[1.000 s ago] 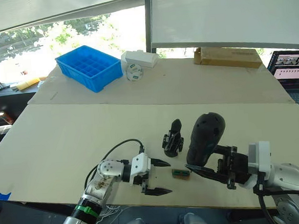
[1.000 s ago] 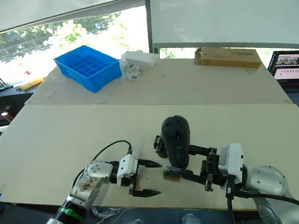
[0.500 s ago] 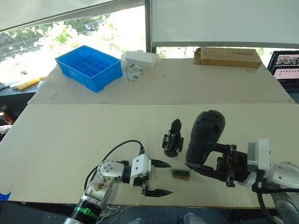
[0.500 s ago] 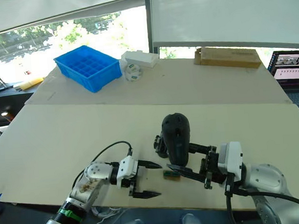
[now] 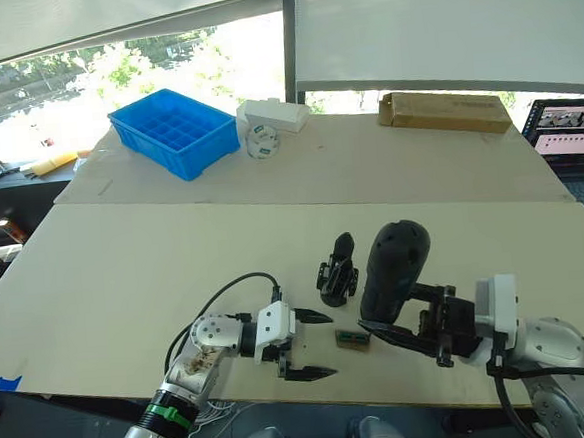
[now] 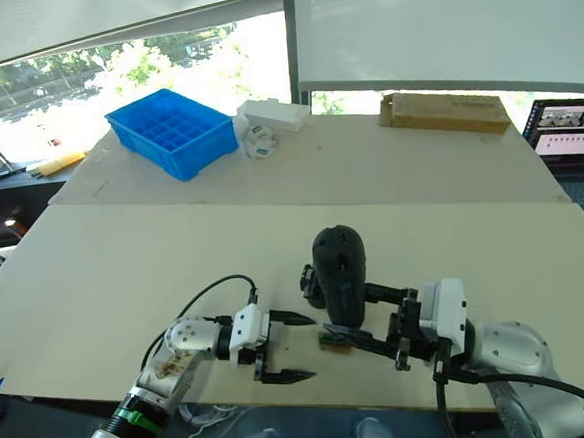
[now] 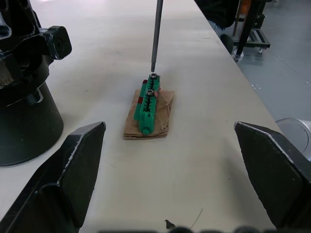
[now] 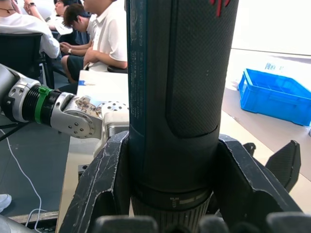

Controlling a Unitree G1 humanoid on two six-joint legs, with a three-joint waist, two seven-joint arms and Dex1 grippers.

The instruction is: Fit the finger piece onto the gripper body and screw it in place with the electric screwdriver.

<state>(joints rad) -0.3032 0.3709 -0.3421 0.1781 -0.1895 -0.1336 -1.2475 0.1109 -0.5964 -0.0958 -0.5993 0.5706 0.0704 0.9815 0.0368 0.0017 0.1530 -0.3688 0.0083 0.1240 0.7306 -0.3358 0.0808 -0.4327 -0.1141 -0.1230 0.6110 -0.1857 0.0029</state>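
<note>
A pale bench (image 5: pixel 126 281) carries one gripper body (image 5: pixel 337 271), standing upright near the bench's front edge, with one pointed black finger rising from its round base. Just beside it, the right gripper (image 5: pixel 405 331) has its two fingers clamped on the one electric screwdriver (image 5: pixel 391 270), held upright, a thick black cylinder. In the left wrist view its thin metal bit (image 7: pixel 156 34) comes down onto one small green block (image 7: pixel 149 107) with screw heads along the top; the block lies on a scrap of brown paper (image 7: pixel 163 119) at the front edge. The left gripper (image 5: pixel 306 345) hovers low near the front edge, facing the green block, its two fingers spread wide apart and holding nothing. Toward the far edge sit one blue compartment tray (image 5: pixel 175 130), one white box (image 5: pixel 273 114) and one flat cardboard box (image 5: pixel 445 111). One laptop (image 5: pixel 569 137) is at the far right corner.
</note>
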